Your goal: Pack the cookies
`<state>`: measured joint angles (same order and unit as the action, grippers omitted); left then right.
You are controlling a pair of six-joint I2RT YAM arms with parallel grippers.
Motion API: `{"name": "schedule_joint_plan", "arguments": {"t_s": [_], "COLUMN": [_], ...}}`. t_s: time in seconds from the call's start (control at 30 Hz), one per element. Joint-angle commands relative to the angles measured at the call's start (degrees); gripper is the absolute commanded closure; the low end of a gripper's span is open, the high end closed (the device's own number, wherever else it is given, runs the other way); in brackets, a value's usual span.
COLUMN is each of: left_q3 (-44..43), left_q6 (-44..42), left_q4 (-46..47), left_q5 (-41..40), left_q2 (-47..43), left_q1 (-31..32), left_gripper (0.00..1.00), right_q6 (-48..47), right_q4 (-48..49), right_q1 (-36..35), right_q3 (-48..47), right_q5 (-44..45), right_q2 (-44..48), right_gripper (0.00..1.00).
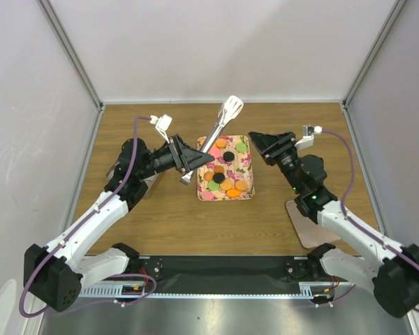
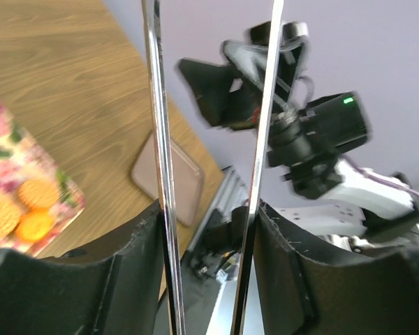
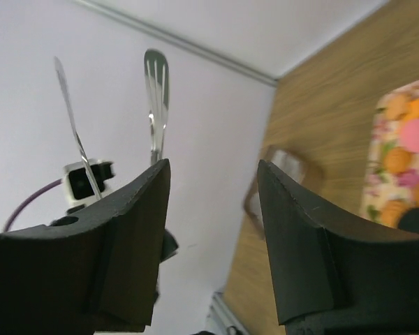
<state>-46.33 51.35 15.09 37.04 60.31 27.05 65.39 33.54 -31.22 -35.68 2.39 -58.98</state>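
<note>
The cookies (image 1: 227, 169), round discs in orange, pink, green and black, lie on a floral tray (image 1: 204, 197) in the middle of the table. My left gripper (image 1: 186, 155) is at the tray's left edge, holding a pair of metal tongs (image 1: 220, 125). The tongs' heads rise toward the back. In the left wrist view both tong arms (image 2: 160, 139) pass between my fingers (image 2: 133, 272). My right gripper (image 1: 260, 143) hovers open by the tray's right edge with nothing between its fingers (image 3: 314, 237). Some cookies (image 3: 413, 132) show at the right of the right wrist view.
A pinkish flat container (image 1: 309, 225) lies on the table at the right, partly under my right arm. Another such container (image 3: 286, 167) shows past my right fingers. White walls close in the wooden table (image 1: 167, 216) on three sides.
</note>
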Motion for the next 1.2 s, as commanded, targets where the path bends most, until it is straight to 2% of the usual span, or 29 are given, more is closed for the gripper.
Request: {"name": "schedule_joint_plan", "arguments": {"t_s": [0.0,0.2,0.37,0.5,0.8,1.17], "left_q3": [-3.2,-2.8,-4.1,-5.4,-10.6,-19.5], "left_q6": [-6.3,-14.1,-19.3,-22.6,-27.5,-29.3], "left_q4": [-9.2,-20.0,-29.1,-33.1,-38.2,-41.5], "left_q5": [-3.9,-15.3,-28.8,-35.4,-40.5,-45.7], "left_q2": [-2.3,-3.2,-0.7,2.7,12.4,26.1], "left_q1": [-0.3,1.2,4.9,8.2,12.1,15.8], "left_gripper": [0.48,0.5,0.49,0.49,0.5,0.51], "right_q6": [-9.0,-25.6,-34.3,-39.3,-43.1,-44.6], "right_q4": [-16.3,-35.3,-43.1,-45.7,-47.3,-48.1], "right_q1": [3.3,7.1,7.2,7.7,9.2,10.0], "right_q3": [-1.4,-6.5,-11.3,-13.1,-14.2,-13.2], "right_q5": [0.7,0.2,1.0,0.7,0.2,-0.7], "right_q2": [5.3,10.5,10.1,7.6,4.9,5.8], "right_gripper": [0.42,0.41,0.41,0.41,0.41,0.42]}}
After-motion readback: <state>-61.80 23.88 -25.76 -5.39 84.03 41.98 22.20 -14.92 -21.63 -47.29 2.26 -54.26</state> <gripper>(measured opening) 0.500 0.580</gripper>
